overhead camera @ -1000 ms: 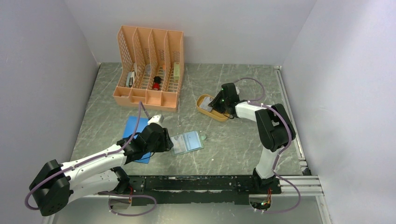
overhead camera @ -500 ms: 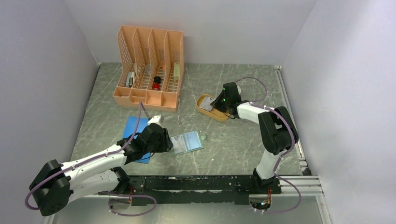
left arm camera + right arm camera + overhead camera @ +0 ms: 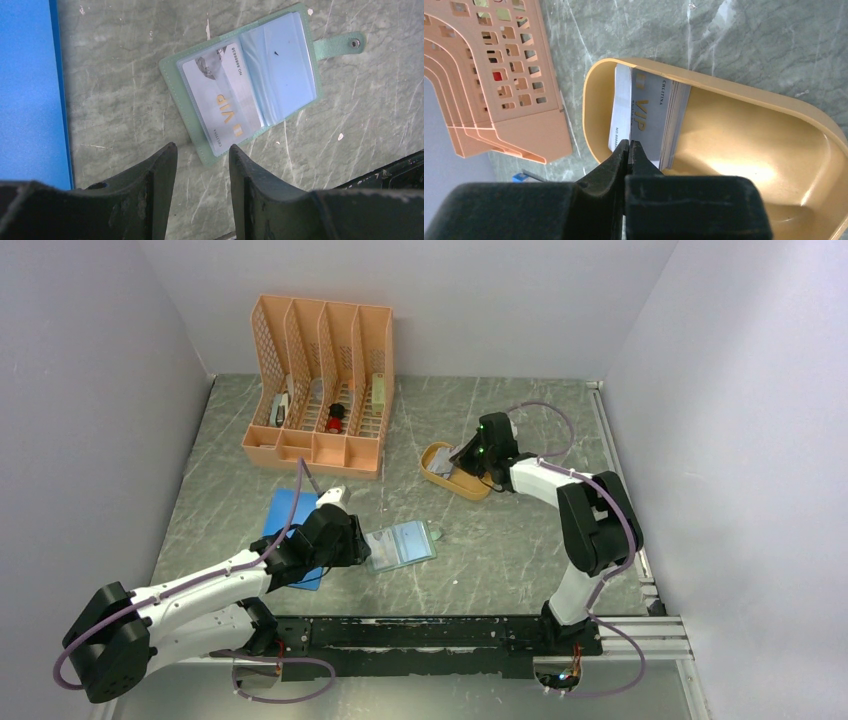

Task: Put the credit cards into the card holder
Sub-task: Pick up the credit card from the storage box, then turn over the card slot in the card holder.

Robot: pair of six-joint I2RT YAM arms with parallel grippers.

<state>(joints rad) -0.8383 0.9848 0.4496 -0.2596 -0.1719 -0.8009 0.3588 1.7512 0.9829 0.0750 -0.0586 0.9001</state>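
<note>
A: Start broad. What's on the table (image 3: 520, 540)?

B: Biggest is the orange organizer (image 3: 320, 380) at the back. Next is a blue pad (image 3: 285, 515) on the left, beside the left arm. A mustard tray (image 3: 724, 87) sits on the right. Between them, nearer the arm bases, the card holder (image 3: 285, 70) lies open and flat.

A: And the credit cards?

B: The credit cards (image 3: 654, 115) are stacked at one end of the tray, against its wall. One more, a pocketed card (image 3: 222, 107), sits in the holder's sleeve farther from the snap tab. The other sleeve looks empty.

A: Which arm is on the stack?

B: The right one. The right gripper (image 3: 629, 147) has its jaws pressed fully together at the stack's near short edge. The cards' long axis runs straight away from the tips, so the stack lies directly ahead of them. A card is very thin, so I can't tell whether an edge is actually nipped.

A: The left?

B: The left gripper (image 3: 202, 147) hovers just beside the holder's near corner. Its jaws are partway apart with nothing between them.

A: So the carry?

B: My judgement is that any card lifted must travel leftward and toward the bases, since tray and holder are well apart. Then it has to line up with the open sleeve. The left arm is the nearer one for steadying the holder.
</note>
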